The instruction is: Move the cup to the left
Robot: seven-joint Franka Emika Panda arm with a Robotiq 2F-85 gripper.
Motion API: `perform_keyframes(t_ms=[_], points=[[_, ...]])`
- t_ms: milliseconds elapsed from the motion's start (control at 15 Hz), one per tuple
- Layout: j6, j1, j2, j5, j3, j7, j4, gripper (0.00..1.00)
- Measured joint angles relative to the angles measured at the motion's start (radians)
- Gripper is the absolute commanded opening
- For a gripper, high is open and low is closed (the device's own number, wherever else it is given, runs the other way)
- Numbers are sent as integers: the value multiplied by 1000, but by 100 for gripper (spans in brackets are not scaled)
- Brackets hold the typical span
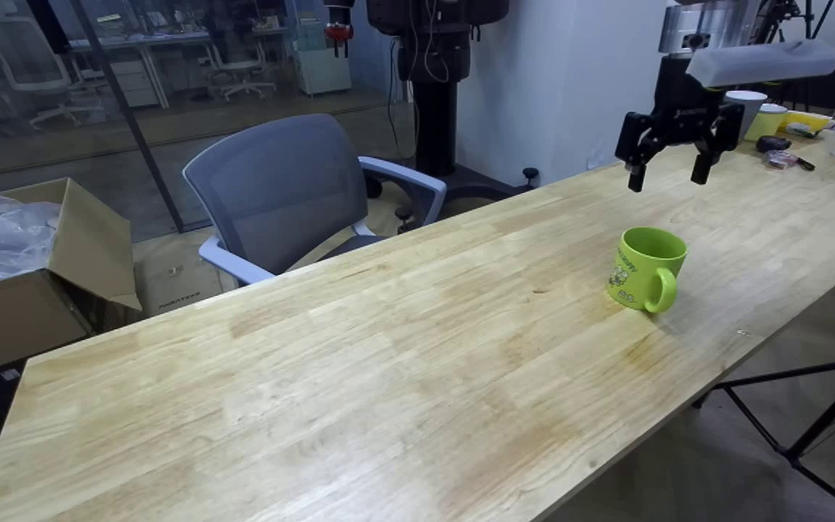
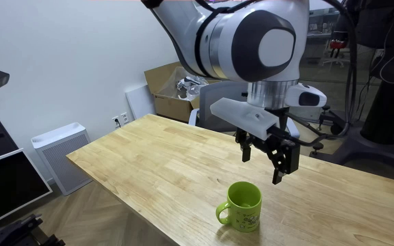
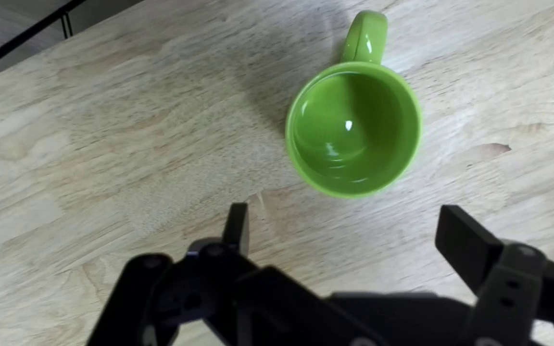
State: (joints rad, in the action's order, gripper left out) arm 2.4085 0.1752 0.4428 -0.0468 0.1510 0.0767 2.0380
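1. In an exterior view, the mug [image 1: 633, 279] stands upright on the table [image 1: 345, 384]; the gripper [image 1: 668, 176] hangs higher and apart, fingers [image 1: 701, 170] spread wide around nothing.
2. In an exterior view, the mug lies below and in front of the gripper, its handle [image 2: 220, 212] turned away from it.
3. In the wrist view, the mug lies ahead of the fingertips [image 3: 465, 245], roughly centred across their gap, handle at the far side; the next move likely calls for advancing along that line before lowering.
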Motion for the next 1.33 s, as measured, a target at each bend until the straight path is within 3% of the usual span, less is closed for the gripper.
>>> perform_keyframes(t_ms=[867, 1333], points=[[-10, -8, 11, 0, 0, 1, 1, 100], [-11, 13, 86, -15, 4, 5, -6, 100]])
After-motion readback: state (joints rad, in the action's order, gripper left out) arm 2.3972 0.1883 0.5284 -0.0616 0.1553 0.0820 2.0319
